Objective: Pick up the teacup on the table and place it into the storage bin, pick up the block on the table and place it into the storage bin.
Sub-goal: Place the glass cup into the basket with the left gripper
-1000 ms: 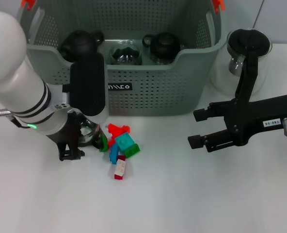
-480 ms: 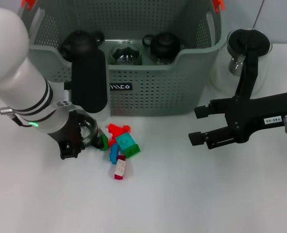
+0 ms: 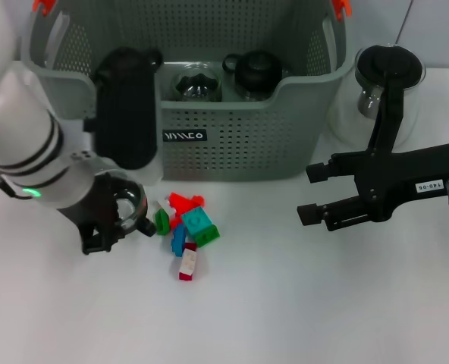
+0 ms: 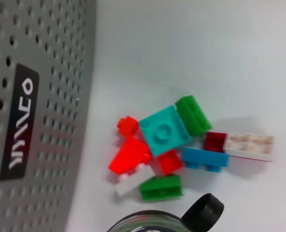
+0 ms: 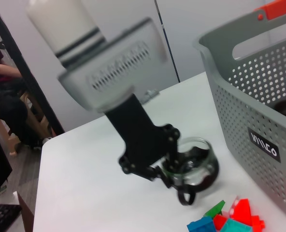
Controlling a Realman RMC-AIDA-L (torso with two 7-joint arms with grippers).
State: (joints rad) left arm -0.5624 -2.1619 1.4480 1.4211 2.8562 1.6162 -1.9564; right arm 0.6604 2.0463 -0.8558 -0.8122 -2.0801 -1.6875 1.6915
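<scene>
The teacup [image 3: 128, 206] is clear glass with a black handle, in front of the storage bin's [image 3: 232, 140] left end. My left gripper [image 3: 112, 220] is shut on its rim; whether the cup rests on the table or hangs just above it I cannot tell. The right wrist view shows the fingers [image 5: 157, 169] clamped on the teacup [image 5: 193, 166]. A pile of small coloured blocks [image 3: 188, 227] lies just right of the cup, also in the left wrist view [image 4: 169, 145]. My right gripper [image 3: 309, 196] is open and empty at the right, level with the pile.
The bin [image 5: 259, 111] holds two black-lidded pots [image 3: 255, 72] and a glass vessel [image 3: 196, 83]. A glass pitcher with a black handle [image 3: 387, 83] stands right of the bin, behind my right arm. The white table [image 3: 285, 303] stretches toward the front.
My left arm has shifted left with the teacup, drawing it away from the block pile. A green block beside the cup now shows. The right arm has barely moved.
</scene>
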